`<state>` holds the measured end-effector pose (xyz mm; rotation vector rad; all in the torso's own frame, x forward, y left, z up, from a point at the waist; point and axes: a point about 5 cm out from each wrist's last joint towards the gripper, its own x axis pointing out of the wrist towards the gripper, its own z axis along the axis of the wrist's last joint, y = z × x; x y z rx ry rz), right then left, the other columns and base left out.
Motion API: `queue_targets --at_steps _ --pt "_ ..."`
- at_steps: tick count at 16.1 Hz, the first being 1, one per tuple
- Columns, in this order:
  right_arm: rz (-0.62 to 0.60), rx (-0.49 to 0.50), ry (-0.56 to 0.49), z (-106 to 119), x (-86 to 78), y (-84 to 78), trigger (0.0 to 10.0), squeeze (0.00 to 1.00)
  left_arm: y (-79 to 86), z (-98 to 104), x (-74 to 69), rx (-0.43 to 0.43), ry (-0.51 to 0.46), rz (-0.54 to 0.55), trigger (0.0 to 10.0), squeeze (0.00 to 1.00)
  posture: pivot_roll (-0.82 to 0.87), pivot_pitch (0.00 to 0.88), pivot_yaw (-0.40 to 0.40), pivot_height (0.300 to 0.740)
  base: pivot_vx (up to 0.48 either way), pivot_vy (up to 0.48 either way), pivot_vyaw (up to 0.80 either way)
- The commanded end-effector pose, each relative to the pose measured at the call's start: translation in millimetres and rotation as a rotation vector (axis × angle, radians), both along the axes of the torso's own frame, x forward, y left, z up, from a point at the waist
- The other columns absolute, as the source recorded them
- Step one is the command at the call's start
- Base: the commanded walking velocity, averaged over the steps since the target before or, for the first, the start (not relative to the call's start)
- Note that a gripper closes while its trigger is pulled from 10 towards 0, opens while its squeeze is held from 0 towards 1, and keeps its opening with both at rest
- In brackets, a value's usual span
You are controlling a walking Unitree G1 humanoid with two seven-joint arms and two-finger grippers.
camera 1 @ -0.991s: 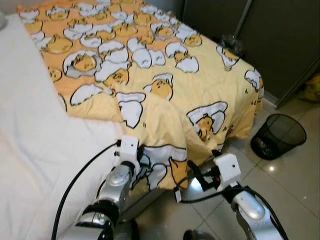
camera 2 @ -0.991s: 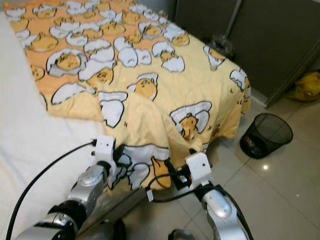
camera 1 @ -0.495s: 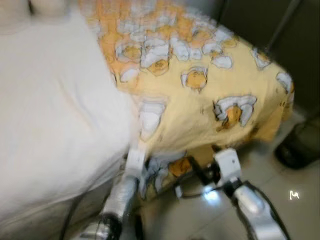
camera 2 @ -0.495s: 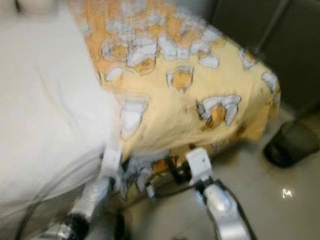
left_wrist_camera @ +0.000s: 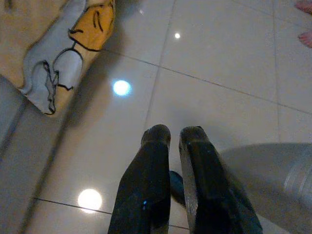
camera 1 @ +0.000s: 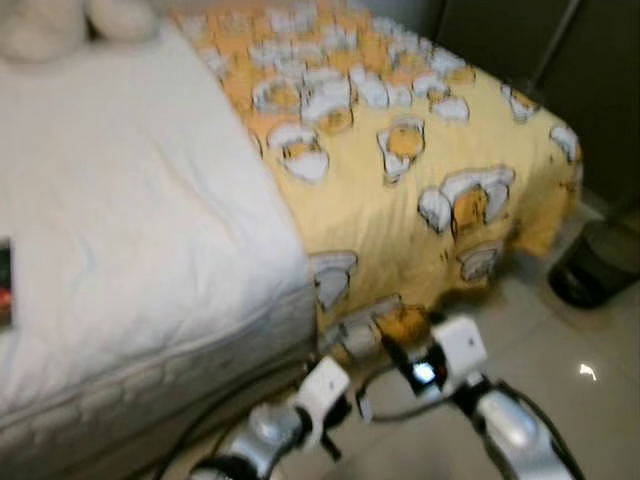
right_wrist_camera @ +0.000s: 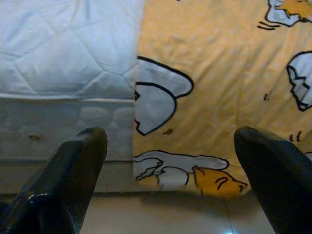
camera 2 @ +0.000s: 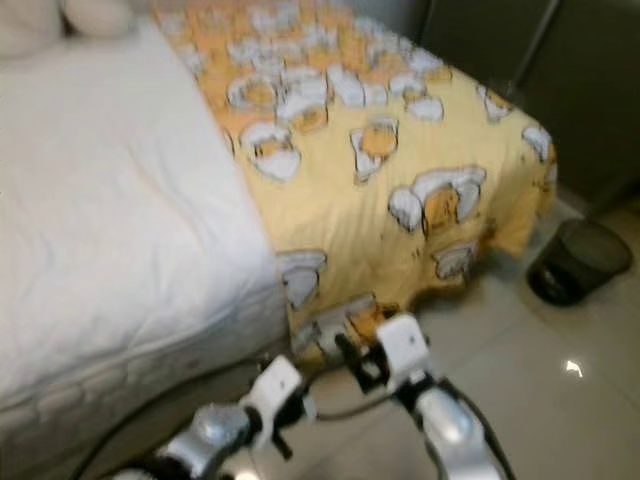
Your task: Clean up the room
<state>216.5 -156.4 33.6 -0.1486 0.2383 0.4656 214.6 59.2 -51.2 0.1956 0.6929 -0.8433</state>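
Observation:
A yellow blanket (camera 1: 420, 170) printed with cartoon eggs covers the right part of the bed and hangs over its side. The white quilted mattress (camera 1: 130, 230) lies bare to its left. My right gripper (right_wrist_camera: 170, 146) is open, its fingers spread wide and empty, facing the hanging blanket edge (right_wrist_camera: 195, 146) close to the floor. It appears just below that edge in the left eye view (camera 1: 390, 348). My left gripper (left_wrist_camera: 174, 134) is shut on nothing and points down at the tiled floor (left_wrist_camera: 219, 58), with a blanket corner (left_wrist_camera: 68, 58) off to one side.
A black mesh wastebasket (camera 2: 580, 262) stands on the tiles right of the bed. Dark wardrobe doors (camera 1: 590, 60) rise behind it. Pale pillows (camera 1: 60, 25) lie at the bed's head, and a small dark object (camera 1: 4, 282) rests on the mattress's left edge. Toes (left_wrist_camera: 305, 38) show on the floor.
The camera has swung left and shows more bare mattress. My left gripper has come away from the blanket's hanging edge and dropped toward the floor. The right gripper stays by that edge.

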Motion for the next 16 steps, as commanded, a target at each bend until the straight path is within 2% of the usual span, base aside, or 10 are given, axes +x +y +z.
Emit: queue_targets --at_steps 1,2,3,5,6,8,10,12,14,16 --pt "-0.011 -0.011 -0.022 4.9 3.7 -4.9 10.0 0.00 -0.3 8.1 12.0 0.013 -0.069 0.008 10.0 0.00 -0.18 0.060 -0.030 0.740 0.000 0.000 0.00" --pt "-0.038 -0.001 -0.046 9.6 8.5 -5.5 10.0 0.00 8.3 21.6 31.3 -0.007 -0.188 0.159 10.0 0.00 -0.18 0.043 -0.016 0.740 0.000 0.000 0.00" --pt "-0.094 0.005 -0.097 19.0 18.1 -7.1 10.0 0.00 30.5 48.8 60.0 -0.077 -0.370 0.434 10.0 1.00 -0.18 0.026 -0.010 0.740 0.000 0.000 0.00" --pt "-0.220 -0.001 -0.189 38.5 39.8 -13.3 10.0 0.00 77.1 93.4 83.6 -0.165 -0.623 0.761 10.0 1.00 -0.16 0.000 0.001 0.740 0.000 0.000 0.00" --pt "-0.242 0.007 -0.239 47.9 48.6 -11.3 10.0 0.00 96.6 111.2 88.2 -0.211 -0.685 0.895 10.0 1.00 -0.15 0.000 0.010 0.740 0.000 0.000 0.00" --pt "-0.262 0.041 -0.262 52.3 54.2 -8.4 10.0 0.00 105.2 126.4 90.6 -0.248 -0.731 0.962 10.0 1.00 -0.13 0.000 0.018 0.740 0.000 0.000 0.00" --pt "-0.298 0.076 -0.258 51.2 56.4 -8.4 10.0 0.00 94.2 142.4 80.1 -0.259 -0.815 0.875 10.0 1.00 -0.13 0.000 0.031 0.740 0.000 0.000 0.00" --pt "-0.286 0.104 -0.258 51.0 54.1 -3.9 10.0 0.00 76.1 142.1 61.6 -0.332 -0.756 0.747 10.0 1.00 -0.13 0.000 0.043 0.740 0.000 -0.240 0.00" --pt "-0.284 0.112 -0.246 47.9 53.2 1.5 10.0 0.00 73.6 139.8 60.8 -0.322 -0.723 0.789 10.0 1.00 -0.13 0.000 0.051 0.740 0.000 -0.480 0.73" --pt "-0.281 0.135 -0.249 48.5 53.7 4.3 10.0 0.00 78.3 136.8 56.0 -0.290 -0.706 0.754 10.0 1.00 -0.13 0.000 0.051 0.740 0.000 -0.476 0.70"
